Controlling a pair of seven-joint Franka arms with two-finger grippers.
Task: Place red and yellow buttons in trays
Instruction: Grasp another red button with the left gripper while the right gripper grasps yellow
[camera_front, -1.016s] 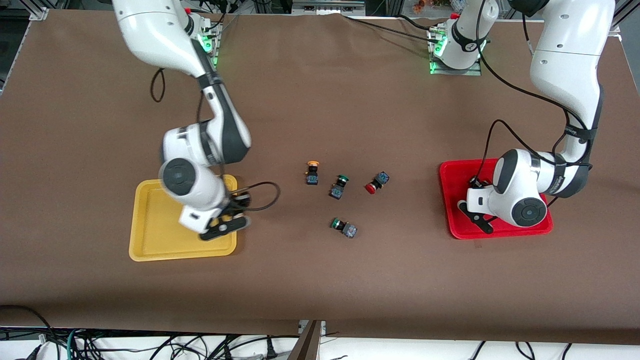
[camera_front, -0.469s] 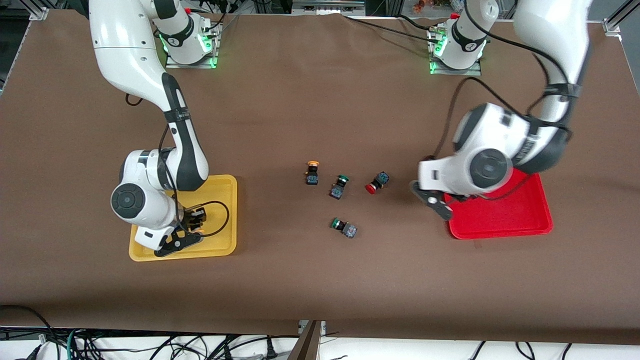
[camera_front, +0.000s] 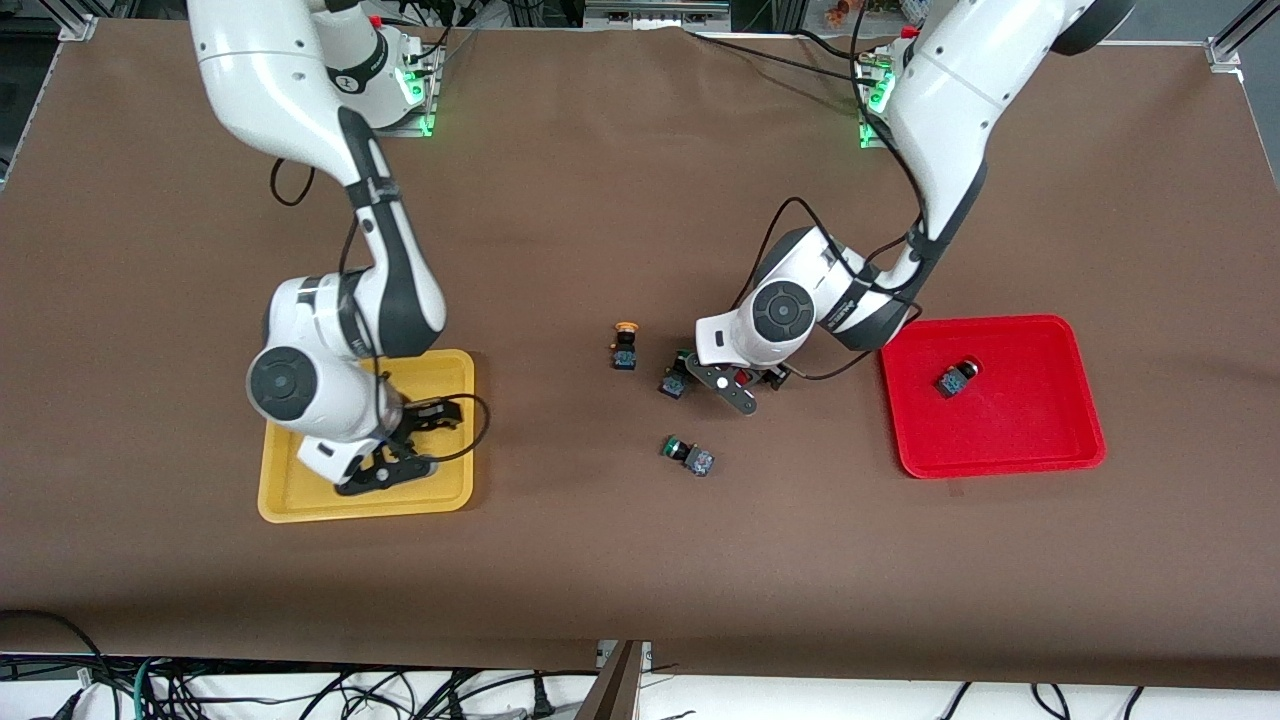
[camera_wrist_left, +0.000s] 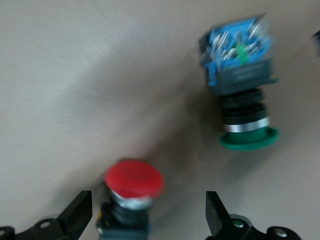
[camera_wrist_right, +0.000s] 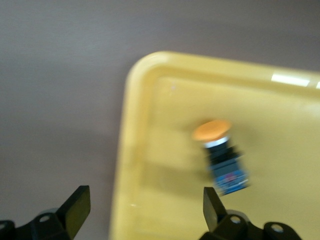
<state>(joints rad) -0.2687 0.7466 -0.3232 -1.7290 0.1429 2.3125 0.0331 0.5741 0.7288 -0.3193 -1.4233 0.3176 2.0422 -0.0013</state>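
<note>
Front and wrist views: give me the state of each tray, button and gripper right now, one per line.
Yellow tray: holds one yellow button.
Red tray: holds one red button.
Second yellow button: on the table.
Second red button: on the table, between the open fingers.
Two green buttons: on the table.
Left gripper: open.
Right gripper: open, over the yellow tray.

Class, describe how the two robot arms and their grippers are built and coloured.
Both arms are glossy white with dark grey joint sections and round grey joint caps. Black cables loop along each. The left gripper and right gripper have black fingers. Green lights glow at both bases.
</note>
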